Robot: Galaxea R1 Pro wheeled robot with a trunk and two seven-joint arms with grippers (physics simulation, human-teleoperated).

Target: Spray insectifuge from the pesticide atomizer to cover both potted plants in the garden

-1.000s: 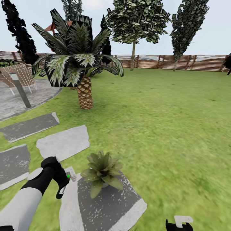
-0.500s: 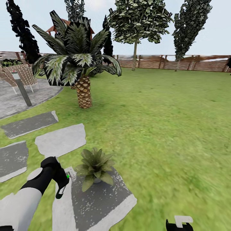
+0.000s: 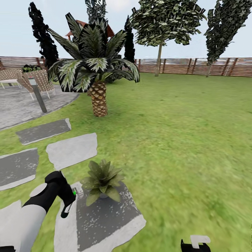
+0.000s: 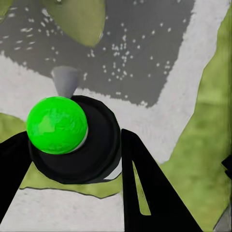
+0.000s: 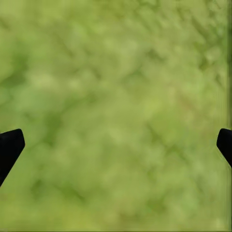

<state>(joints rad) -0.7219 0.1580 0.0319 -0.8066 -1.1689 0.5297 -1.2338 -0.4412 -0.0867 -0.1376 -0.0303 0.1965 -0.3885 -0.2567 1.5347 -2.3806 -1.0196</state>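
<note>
The left end effector (image 4: 72,159) is clenched around the pesticide atomizer (image 4: 72,140): in the left wrist view its two black fingers (image 4: 145,183) press against either side of a round black body topped by a bright green cap, with a small grey nozzle pointing away from the camera toward the stone below. In the head view the same left end effector (image 3: 68,201) holds the atomizer (image 3: 70,201) just beside the potted plant (image 3: 101,180), a low rosette of pointed green leaves standing on a grey stepping stone (image 3: 105,220); its pale nozzle end sits close to the nearest leaves, though whether it touches them cannot be told. The right end effector (image 5: 116,140) is released, its two black fingertips (image 5: 9,145) standing wide apart at the edges of the right wrist view with only green lawn (image 5: 116,96) between them; in the head view part of the right end effector (image 3: 196,243) peeks in at the bottom edge over the grass. Further stepping stones (image 3: 71,150) lie on the lawn beyond the plant, leading toward a round paved patio (image 3: 21,105) with wicker chairs (image 3: 38,80) and a short post. A palm (image 3: 98,80) with a scaly brown trunk stands well beyond the plant, and trees (image 3: 164,21) and a brown slatted fence (image 3: 196,66) close the garden at the back. The left arm (image 3: 31,213), white with a black forearm, reaches forward and inward from the lower left corner, wrist bent down.
</note>
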